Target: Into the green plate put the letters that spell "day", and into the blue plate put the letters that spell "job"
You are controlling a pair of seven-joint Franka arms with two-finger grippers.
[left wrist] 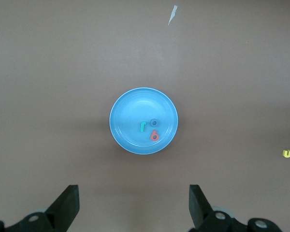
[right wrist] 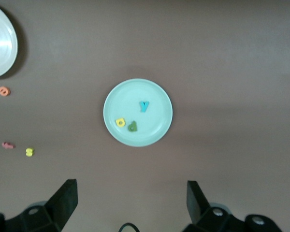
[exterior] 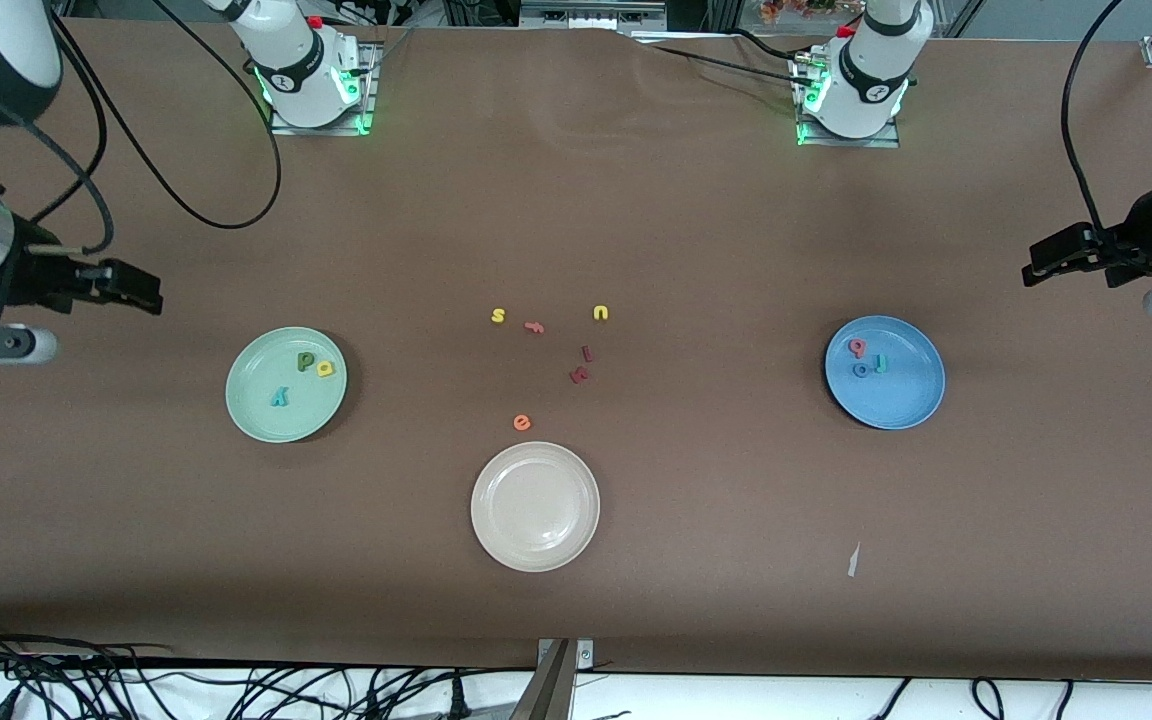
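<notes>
Three tiny foam letters lie in each coloured plate. In the round pale mint-green plate (exterior: 286, 384), toward the right arm's end of the table, sit the dark green d (exterior: 306, 361), the yellow a (exterior: 324, 368) close beside it, and the teal y (exterior: 279, 397) a little nearer the front camera. In the round mid-blue plate (exterior: 884, 372), toward the left arm's end, lie the pinkish-red b (exterior: 857, 347), the blue ring o (exterior: 861, 370) and the teal hook-shaped j (exterior: 880, 364), close together in the part of the plate farther from the camera.

Between the two plates, loose on the brown table (exterior: 696, 250), lie a yellow s (exterior: 498, 316), a pink letter (exterior: 534, 327), a yellow u (exterior: 600, 313), two dark red letters (exterior: 582, 365) and an orange e (exterior: 522, 422). A round cream-white plate (exterior: 535, 506) sits empty nearest the camera, just beside the e.

Both arms are raised — the right gripper (exterior: 141, 290) up over bare table just outside the green plate, fingers spread wide and holding nothing; the left gripper (exterior: 1036, 262) likewise up over bare table beside the blue plate, jaws wide and empty. The right wrist view looks straight down on the green plate, the left wrist view on the blue one.
</notes>
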